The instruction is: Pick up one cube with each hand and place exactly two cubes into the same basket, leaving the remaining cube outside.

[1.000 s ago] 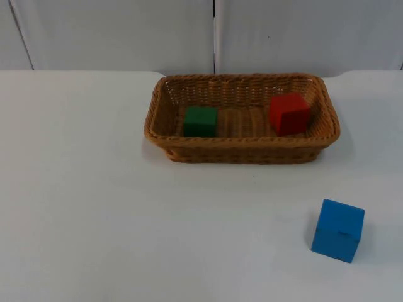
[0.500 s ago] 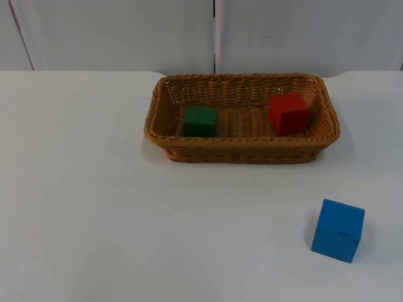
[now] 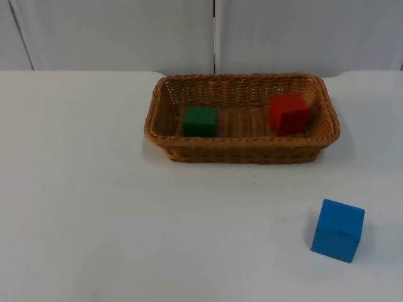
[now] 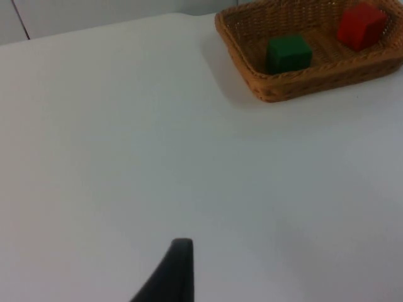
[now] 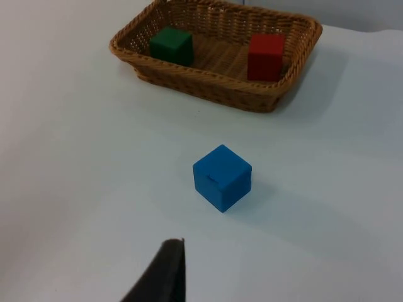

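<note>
A brown wicker basket (image 3: 242, 153) stands at the back middle of the table. Inside it a green cube (image 3: 200, 121) rests at the left end and a red cube (image 3: 289, 114) at the right end. A blue cube (image 3: 338, 230) sits alone on the table near the front right. My left gripper (image 4: 173, 270) hangs over bare table, well back from the basket (image 4: 302, 85) with the green cube (image 4: 288, 53) and red cube (image 4: 361, 26). My right gripper (image 5: 165, 270) hovers a short way from the blue cube (image 5: 221, 177), with the basket (image 5: 208, 85) beyond it.
The white table top (image 3: 94, 201) stretches wide to the left and front of the basket. A grey partition wall (image 3: 126, 31) closes off the far edge just behind the basket.
</note>
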Robot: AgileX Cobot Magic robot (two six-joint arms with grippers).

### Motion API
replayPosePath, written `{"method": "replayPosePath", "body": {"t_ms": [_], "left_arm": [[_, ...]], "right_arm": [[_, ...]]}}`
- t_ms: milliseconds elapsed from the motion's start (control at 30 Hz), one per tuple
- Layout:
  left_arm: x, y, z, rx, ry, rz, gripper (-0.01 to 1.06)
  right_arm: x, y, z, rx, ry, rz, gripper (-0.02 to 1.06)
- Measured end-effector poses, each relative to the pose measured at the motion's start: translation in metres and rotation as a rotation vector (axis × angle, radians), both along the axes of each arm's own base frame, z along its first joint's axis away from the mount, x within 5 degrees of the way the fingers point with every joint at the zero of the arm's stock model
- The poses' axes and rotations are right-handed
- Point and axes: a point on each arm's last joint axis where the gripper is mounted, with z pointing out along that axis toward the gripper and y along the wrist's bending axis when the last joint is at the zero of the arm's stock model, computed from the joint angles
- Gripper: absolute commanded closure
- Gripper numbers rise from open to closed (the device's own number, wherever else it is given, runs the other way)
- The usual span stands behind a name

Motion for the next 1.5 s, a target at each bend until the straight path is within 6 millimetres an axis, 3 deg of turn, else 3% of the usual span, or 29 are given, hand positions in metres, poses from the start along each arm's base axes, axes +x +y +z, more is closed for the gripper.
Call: {"method": "replayPosePath", "body": {"t_ms": [867,1500], "left_arm": [[0.0,0.0,0.0,0.0,0.0,0.0,0.0],[0.0,0.0,0.0,0.0,0.0,0.0,0.0]], "right_arm": [[0.0001,0.0001,0.0002,0.001,-0.002,-0.003,-0.01],[0.0009,0.0025,0.0002,0.001,-0.002,-0.291,-0.01]]}}
